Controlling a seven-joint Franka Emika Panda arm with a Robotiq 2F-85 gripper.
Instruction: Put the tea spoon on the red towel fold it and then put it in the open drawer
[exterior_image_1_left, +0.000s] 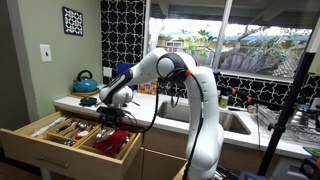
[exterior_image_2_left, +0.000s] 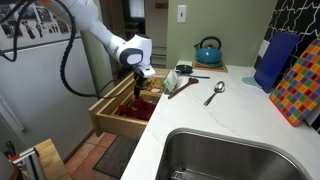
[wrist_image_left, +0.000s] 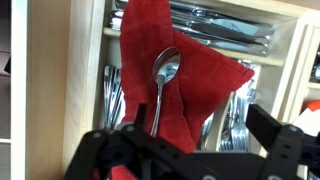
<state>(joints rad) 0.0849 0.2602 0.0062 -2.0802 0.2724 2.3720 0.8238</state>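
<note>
black robotiq gripper (wrist_image_left: 188, 152) is spread wide and holds nothing. its two black fingers (wrist_image_left: 285, 140) sit at about 4 and 8 o'clock of the wrist view. the small soft bright red towel (wrist_image_left: 205, 95) lies inside the wide shallow pale wood drawer (wrist_image_left: 60, 90), draped over the wooden dividers (wrist_image_left: 103, 60) and the loose steel cutlery (wrist_image_left: 225, 35) below.

shiny metal tea spoon (wrist_image_left: 165, 72) rests on top of the red towel, bowl at 12 o'clock, handle running down toward 6. so its long axis goes 12 to 6 with a slight lean, aimed into the gap between my fingers. the cloth looks bunched rather than wrapped, and the spoon is mostly bare.

key relation: the red towel is right under the gripper and stretches away from it toward 12 in the wrist view. its near end reaches in between the fingers; can't tell if it touches them. in both exterior views the gripper (exterior_image_1_left: 112, 113) (exterior_image_2_left: 140, 82) hangs just above the drawer (exterior_image_1_left: 40, 140) (exterior_image_2_left: 105, 115), with the red towel (exterior_image_1_left: 112, 143) (exterior_image_2_left: 135, 108) at 6 o'clock beneath it.

my read: the bundle is in the drawer, so placement looks done. with only one arm, the next move is a straight lift out. the risk is a finger catching the cloth and tipping the tea spoon off.
</note>
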